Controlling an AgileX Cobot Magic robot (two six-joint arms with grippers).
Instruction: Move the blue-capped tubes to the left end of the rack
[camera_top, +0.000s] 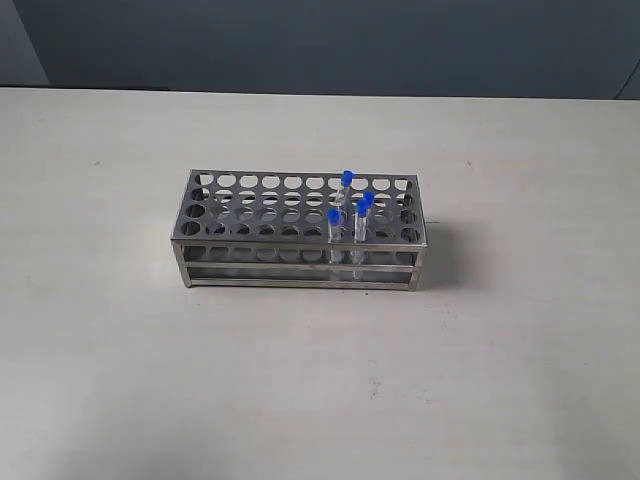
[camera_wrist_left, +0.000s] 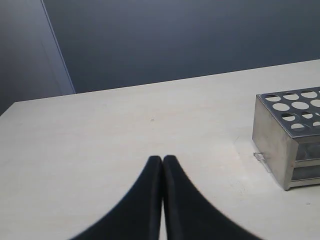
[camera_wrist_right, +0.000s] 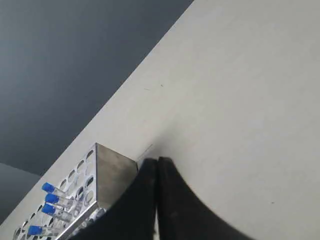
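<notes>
The silver rack (camera_top: 280, 242) stands in the middle of the pale table. Four blue-capped tubes (camera_top: 362, 212) stand upright in holes toward its right end; the holes at the left end hold nothing. Neither gripper shows in the exterior view. My left gripper (camera_wrist_left: 162, 159) is shut with nothing in it, hovering over bare table, with the rack's end wall (camera_wrist_left: 272, 135) off to one side. My right gripper (camera_wrist_right: 157, 161) is also shut and holds nothing, well away from the rack's other end wall (camera_wrist_right: 114, 175). Four blue caps (camera_wrist_right: 48, 209) show there.
The pale table (camera_top: 120, 350) spreads wide on every side of the rack. A dark wall (camera_top: 320, 40) runs behind the table's far edge. A small clear scrap (camera_wrist_left: 259, 157) lies on the table by the rack's left end.
</notes>
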